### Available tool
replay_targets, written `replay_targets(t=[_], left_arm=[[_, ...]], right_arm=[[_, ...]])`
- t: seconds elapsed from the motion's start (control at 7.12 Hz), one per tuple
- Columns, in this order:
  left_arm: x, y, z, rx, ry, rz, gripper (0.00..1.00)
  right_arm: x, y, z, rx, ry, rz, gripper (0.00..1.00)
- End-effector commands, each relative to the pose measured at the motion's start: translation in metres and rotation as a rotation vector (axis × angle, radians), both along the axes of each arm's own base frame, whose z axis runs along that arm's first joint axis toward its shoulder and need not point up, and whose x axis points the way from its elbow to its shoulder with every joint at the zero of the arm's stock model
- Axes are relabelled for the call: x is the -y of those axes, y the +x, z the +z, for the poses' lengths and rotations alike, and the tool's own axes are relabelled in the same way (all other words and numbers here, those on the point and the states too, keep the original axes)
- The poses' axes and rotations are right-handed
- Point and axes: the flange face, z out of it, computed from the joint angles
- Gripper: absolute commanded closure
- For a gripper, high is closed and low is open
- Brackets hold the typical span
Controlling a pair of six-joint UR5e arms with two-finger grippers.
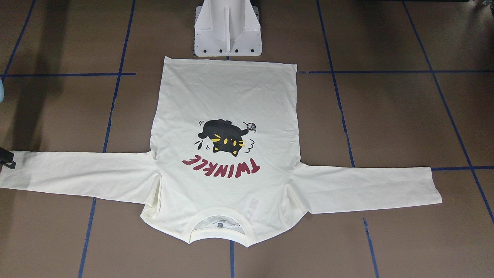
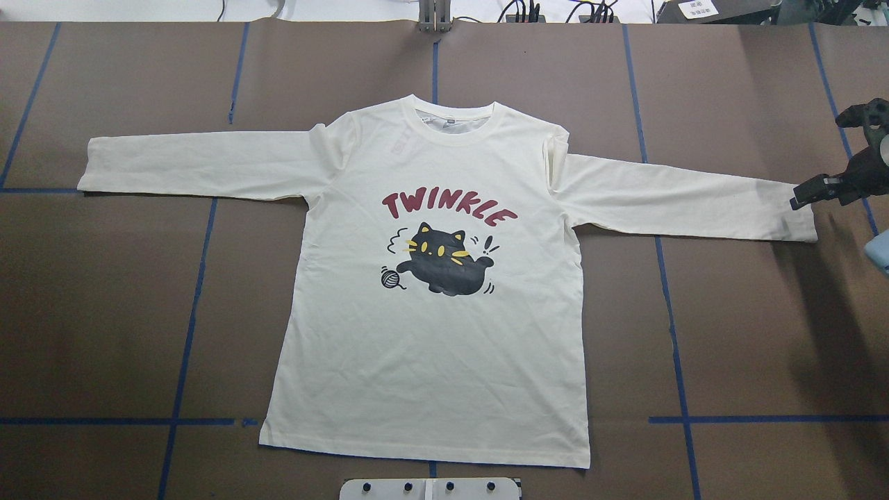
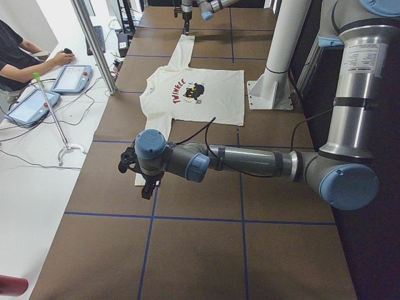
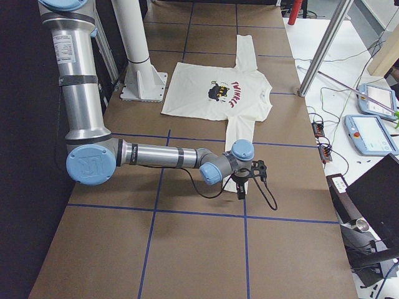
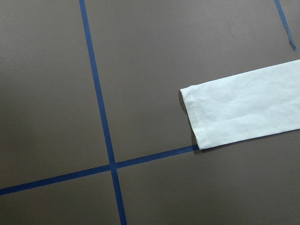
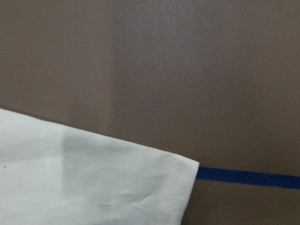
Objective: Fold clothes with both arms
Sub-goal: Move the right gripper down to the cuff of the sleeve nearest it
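The cream long-sleeved shirt (image 2: 430, 333) lies flat and print side up, with a black cat and red "TWINKLE", both sleeves spread out sideways and its collar (image 2: 455, 125) away from the robot. In the overhead view my right gripper (image 2: 809, 194) hovers at the cuff (image 2: 799, 219) of the right-hand sleeve; I cannot tell if it is open or shut. The right wrist view shows that cuff (image 6: 178, 187) close up, no fingers. My left gripper (image 3: 142, 178) shows only in the exterior left view, above the other cuff (image 5: 197, 117); I cannot tell its state.
The white pedestal base (image 1: 227, 34) stands just behind the shirt's hem. Blue tape lines (image 2: 187, 305) cross the brown table. Beyond the table's far edge a person (image 3: 15, 56) sits at a white desk with tablets (image 3: 72, 78) and cables.
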Motion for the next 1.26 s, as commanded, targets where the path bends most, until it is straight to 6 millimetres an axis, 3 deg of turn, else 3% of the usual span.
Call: replay_targets(t=[0.0,0.56,0.7,1.12], left_arm=[[0.0001,0.0001,0.0009,0.001,0.004,0.002,0.0],[-0.0006,-0.0009,0.0014,0.002,0.023,0.001,0.0],[-0.0005,-0.0009,0.0012,0.002,0.025,0.001,0.0],[-0.0005,-0.001,0.0013,0.003,0.025,0.001,0.0]], right_arm=[[-0.0001,-0.0048,0.0024,0.014,-0.015,-0.014,0.0],[-0.0022,-0.0122,0.0064,0.009,-0.02,-0.028,0.03],[-0.0022,-0.0113,0.0079,0.007,-0.022,-0.026,0.13],[-0.0028,-0.0115,0.0091,0.011,-0.027,-0.028,0.6]])
